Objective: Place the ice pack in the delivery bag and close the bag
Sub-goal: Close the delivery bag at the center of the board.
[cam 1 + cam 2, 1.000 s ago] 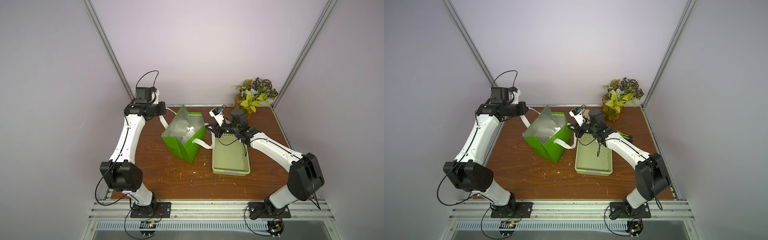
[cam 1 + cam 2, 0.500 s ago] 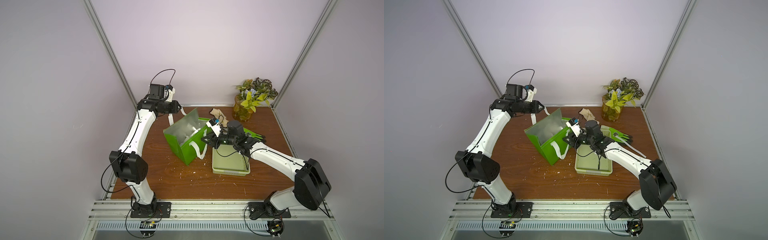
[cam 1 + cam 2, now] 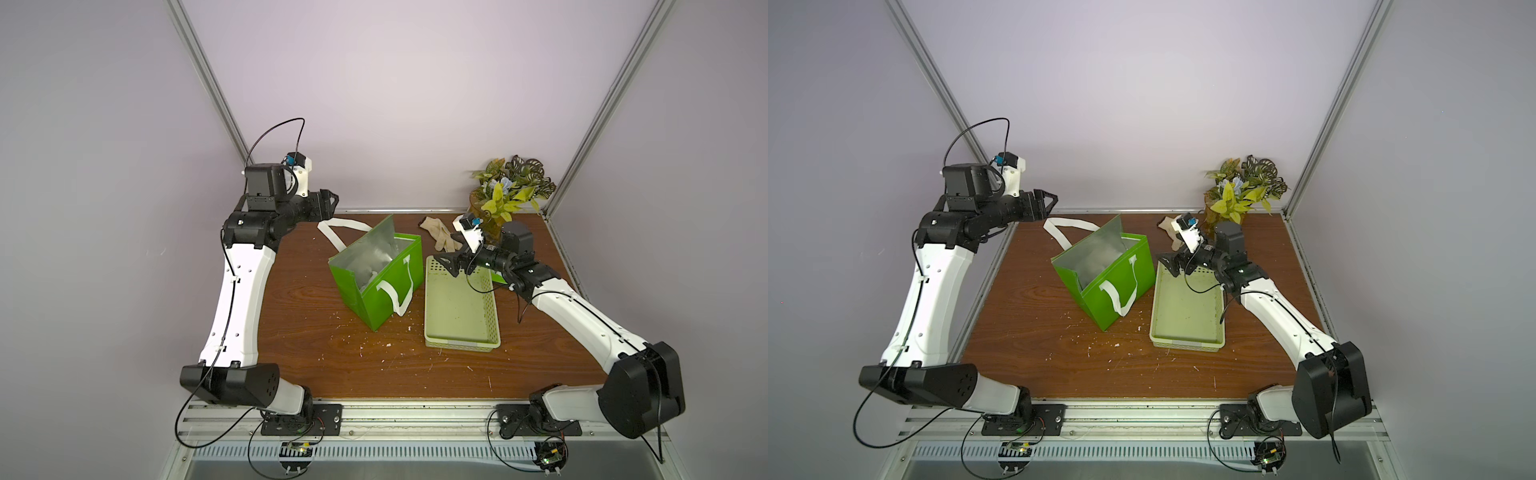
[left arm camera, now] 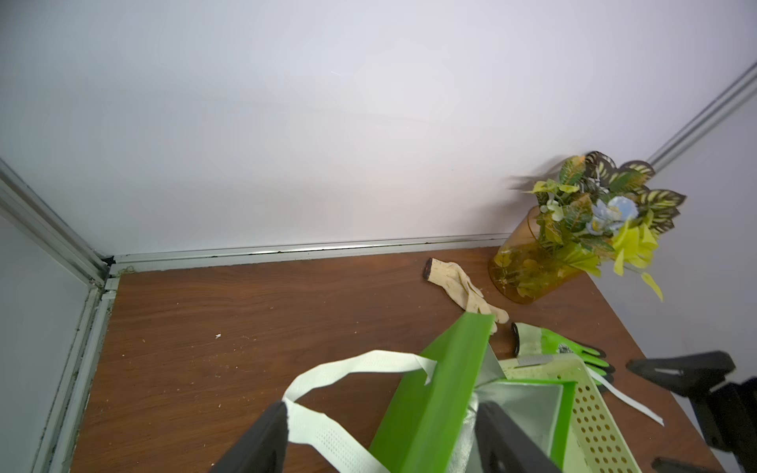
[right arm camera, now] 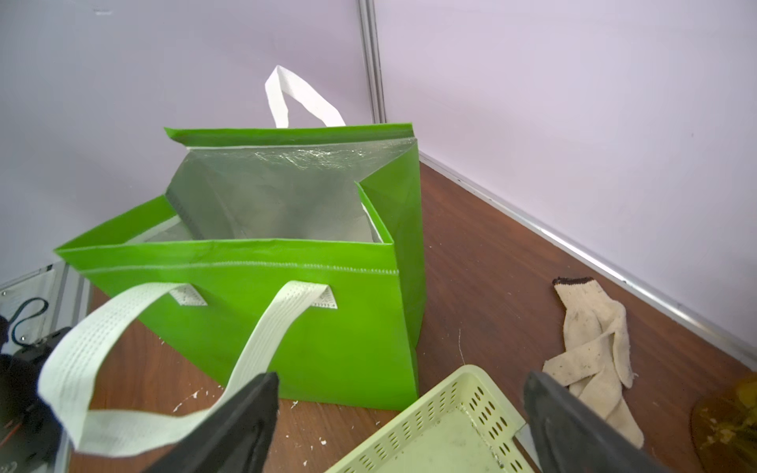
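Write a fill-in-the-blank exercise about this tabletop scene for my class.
1. The delivery bag is lined with ____ foil.
2. Its strap handles are ____.
3. The left gripper and the right gripper both stand ____, holding nothing.

Missing words: silver; white; open.

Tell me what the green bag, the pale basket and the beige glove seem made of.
Bag: matte non-woven fabric, likely plastic fibre, judging by its stitched, creased panels; lining looks like crinkled silver foil. Basket: smooth moulded plastic, punched with holes. Glove: beige knit, probably cotton, limp and speckled.
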You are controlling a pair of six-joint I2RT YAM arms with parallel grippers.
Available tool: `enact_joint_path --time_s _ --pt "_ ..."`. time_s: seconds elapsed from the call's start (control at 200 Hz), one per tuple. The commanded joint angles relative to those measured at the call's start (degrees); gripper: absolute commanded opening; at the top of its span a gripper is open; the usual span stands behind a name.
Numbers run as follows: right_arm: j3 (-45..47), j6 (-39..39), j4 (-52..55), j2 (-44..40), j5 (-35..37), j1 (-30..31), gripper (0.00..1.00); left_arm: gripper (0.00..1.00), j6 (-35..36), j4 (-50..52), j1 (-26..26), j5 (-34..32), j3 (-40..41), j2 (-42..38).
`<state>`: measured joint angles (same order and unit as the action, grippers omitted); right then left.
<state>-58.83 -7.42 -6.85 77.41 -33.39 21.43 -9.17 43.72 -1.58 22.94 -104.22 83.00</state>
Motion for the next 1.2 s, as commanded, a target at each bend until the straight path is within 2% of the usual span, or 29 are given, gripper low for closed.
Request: enact_joint_path --time_s 0.0,0.1,0.245,0.375,0.465,0.716,1.196 --pt "4.6 -7.0 -11.2 0.5 -9.6 0.2 0.99 0.71 1.6 1.5 -1.6 7.8 4.7 0.5" --pt "7.8 -7.3 -23.8 3.8 -13.0 0.1 0.99 0.73 3.4 1.6 -6.1 6.2 6.9 2.3" --pt "3.8 -5.9 -28.4 11.7 -15.5 -1.0 0.99 0.75 3.2 1.5 -6.5 2.9 6.8 5.5" --pt "2.1 -3.3 -33.6 17.0 -18.4 -0.9 0.99 0.8 2.6 1.5 -6.5 8.3 5.9 9.2" --pt "0.5 -3.2 -34.0 19.7 -18.7 -0.9 0.99 0.83 2.4 1.5 -6.7 11.4 6.0 11.1" --pt "-5.3 -3.5 -33.0 26.4 -20.2 0.9 0.99 0.84 2.3 1.5 -7.2 18.5 7.3 13.1" --pt "-15.5 -1.1 -35.1 36.6 -16.6 3.5 0.99 0.89 1.0 1.5 -10.5 18.6 9.5 13.4"
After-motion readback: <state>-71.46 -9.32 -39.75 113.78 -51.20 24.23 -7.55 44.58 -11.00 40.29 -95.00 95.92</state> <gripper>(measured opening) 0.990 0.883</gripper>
